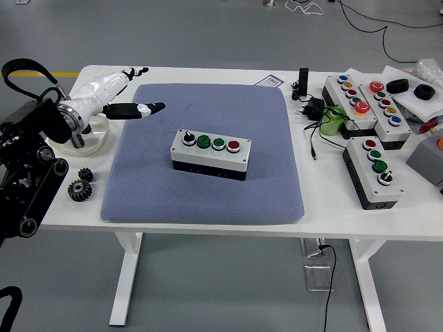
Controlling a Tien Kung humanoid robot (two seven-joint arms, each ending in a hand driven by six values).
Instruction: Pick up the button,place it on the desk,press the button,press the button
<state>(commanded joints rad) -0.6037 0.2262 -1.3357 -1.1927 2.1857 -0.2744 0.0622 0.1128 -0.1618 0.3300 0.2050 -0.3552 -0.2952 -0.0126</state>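
A grey button box (210,154) with a black knob, two green buttons and a red button lies on the blue mat (208,152), near its middle. My left hand (116,90) hovers over the mat's far left corner, well left of the box. Its black fingers (138,109) are spread and hold nothing. The right hand is out of view.
A clear dish (93,135) sits under my left wrist, and two dark gears (81,185) lie near the table's left front. Several more button boxes (372,171), a black plug and cable (311,109) and a green item (333,121) crowd the right side.
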